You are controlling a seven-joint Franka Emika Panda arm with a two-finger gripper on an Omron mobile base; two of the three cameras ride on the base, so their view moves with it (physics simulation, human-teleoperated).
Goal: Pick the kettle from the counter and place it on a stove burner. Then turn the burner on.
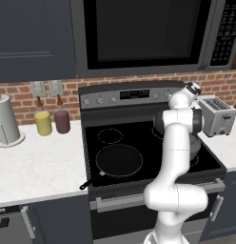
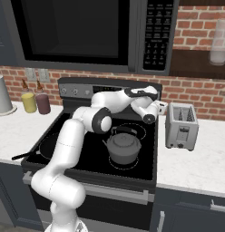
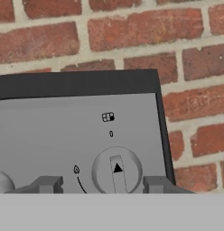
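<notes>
Domestic kitchen: black glass cooktop (image 1: 139, 152) with grey control panel (image 1: 124, 99), built-in black microwave (image 2: 87, 34), red brick backsplash (image 3: 109, 36), silver two-slot toaster (image 2: 181, 125).

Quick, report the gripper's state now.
Gripper: open, holding nothing, fingertips either side of the stove knob. Kettle sits on the cooktop, released.

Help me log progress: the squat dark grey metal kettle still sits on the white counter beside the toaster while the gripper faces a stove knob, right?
Not quite. The squat dark grey metal kettle stands on the black glass cooktop, on a front burner ring, as the right base view shows. The gripper does face a round grey stove knob in the hand view.
</notes>
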